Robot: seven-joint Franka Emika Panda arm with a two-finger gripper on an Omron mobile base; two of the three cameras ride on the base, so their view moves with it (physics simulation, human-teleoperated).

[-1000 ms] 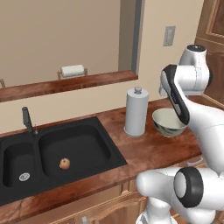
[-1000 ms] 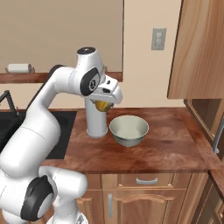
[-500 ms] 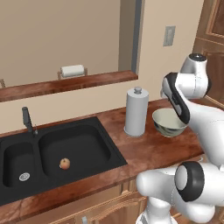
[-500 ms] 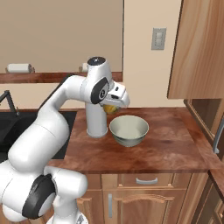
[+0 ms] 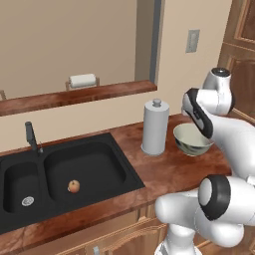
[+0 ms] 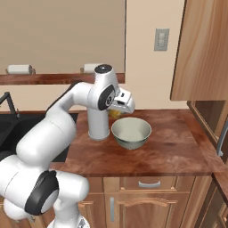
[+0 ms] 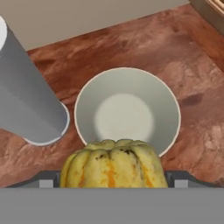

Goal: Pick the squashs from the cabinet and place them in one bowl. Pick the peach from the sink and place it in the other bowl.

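I have the yellow squash (image 7: pixel 113 164) clamped in the gripper (image 6: pixel 116 112), poised above the pale cream bowl (image 6: pixel 131 132), which is empty and sits on the counter (image 6: pixel 169 151) beside the paper towel roll (image 5: pixel 156 127). The drop is not yet made. The peach (image 5: pixel 73 186) lies in the black sink (image 5: pixel 99 164), untouched. The green squash and brown bowl remain outstanding, by my judgement.

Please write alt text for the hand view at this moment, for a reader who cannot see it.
A ribbed yellow squash sits in the gripper at the bottom of the picture, held above an empty pale bowl on a reddish-brown wooden counter. A white paper towel roll stands on the counter just left of the bowl.
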